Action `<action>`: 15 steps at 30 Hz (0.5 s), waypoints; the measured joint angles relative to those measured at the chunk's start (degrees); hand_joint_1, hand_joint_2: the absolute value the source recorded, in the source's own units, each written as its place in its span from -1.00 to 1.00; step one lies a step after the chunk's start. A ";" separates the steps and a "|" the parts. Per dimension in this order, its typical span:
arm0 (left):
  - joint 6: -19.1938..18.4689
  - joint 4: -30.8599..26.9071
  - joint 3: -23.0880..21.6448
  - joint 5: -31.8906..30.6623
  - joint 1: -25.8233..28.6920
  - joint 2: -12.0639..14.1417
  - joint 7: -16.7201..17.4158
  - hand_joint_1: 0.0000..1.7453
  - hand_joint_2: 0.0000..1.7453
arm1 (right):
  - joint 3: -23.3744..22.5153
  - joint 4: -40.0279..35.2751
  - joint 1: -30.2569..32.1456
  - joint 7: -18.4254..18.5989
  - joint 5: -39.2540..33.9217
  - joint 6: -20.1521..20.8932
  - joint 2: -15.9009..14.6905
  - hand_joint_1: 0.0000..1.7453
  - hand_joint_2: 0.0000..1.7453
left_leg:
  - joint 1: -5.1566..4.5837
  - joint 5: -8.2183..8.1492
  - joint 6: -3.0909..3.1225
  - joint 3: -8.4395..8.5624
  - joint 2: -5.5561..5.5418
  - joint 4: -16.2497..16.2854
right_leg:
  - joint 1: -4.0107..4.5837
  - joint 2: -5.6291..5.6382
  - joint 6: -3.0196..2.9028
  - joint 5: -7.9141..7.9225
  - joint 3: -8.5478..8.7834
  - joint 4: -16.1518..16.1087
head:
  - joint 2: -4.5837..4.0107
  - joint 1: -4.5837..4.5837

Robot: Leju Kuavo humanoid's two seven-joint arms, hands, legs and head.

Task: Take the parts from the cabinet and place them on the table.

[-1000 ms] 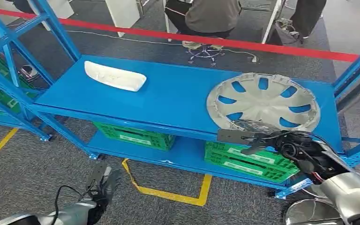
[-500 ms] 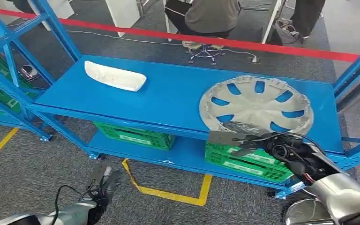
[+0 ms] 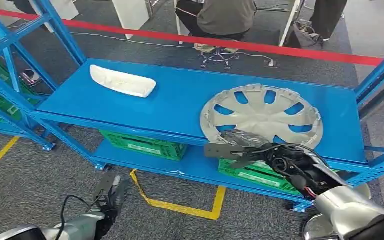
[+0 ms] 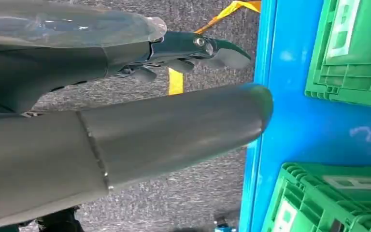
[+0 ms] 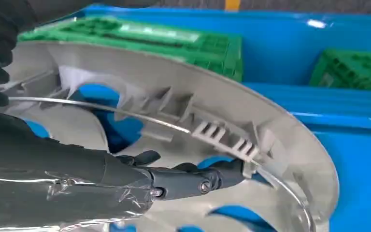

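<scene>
since a second ago the silver wheel cover (image 3: 262, 116) has slid to the left along the blue shelf (image 3: 180, 102), and the right hand (image 3: 245, 145) went with it. in the head view the right hand holds the near edge of the wheel cover, which lies on the shelf and sticks out a bit over the front. a white part (image 3: 122, 81) lies well apart at the far left of the shelf. green crates (image 3: 145, 145) sit on the shelf below. the left hand (image 3: 111, 192) hangs low over the grey carpet (image 3: 40, 180), holding nothing, fingers apart. a red tape line (image 3: 280, 50) crosses the floor behind, and a person (image 3: 225, 17) sits past it.

in the left wrist view the left hand's fingers (image 4: 198, 50) are spread, near the blue lower shelf (image 4: 294, 125) and the crates.

in the right wrist view the right hand's fingers (image 5: 193, 176) pinch the ribbed rim of the wheel cover.
</scene>
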 joint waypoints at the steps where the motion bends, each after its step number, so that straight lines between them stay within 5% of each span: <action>1: 0.11 0.00 -0.02 0.02 0.00 -0.04 0.00 -1.00 -1.00 | 0.13 0.13 0.12 0.29 0.84 -0.62 0.26 -1.00 1.00 | 0.00 0.00 0.00 0.00 0.00 0.00 | 0.00 0.00 0.00 0.00 0.00 0.00 | 0.00 0.00; 15: 0.37 0.00 -0.15 0.52 0.03 -0.09 -0.22 -1.00 -1.00 | 3.11 2.51 1.18 4.59 11.28 -4.51 2.03 -1.00 1.00 | 0.00 0.00 0.00 0.00 -0.01 0.00 | 0.00 -0.02 0.00 0.00 0.00 0.00 | 0.00 0.02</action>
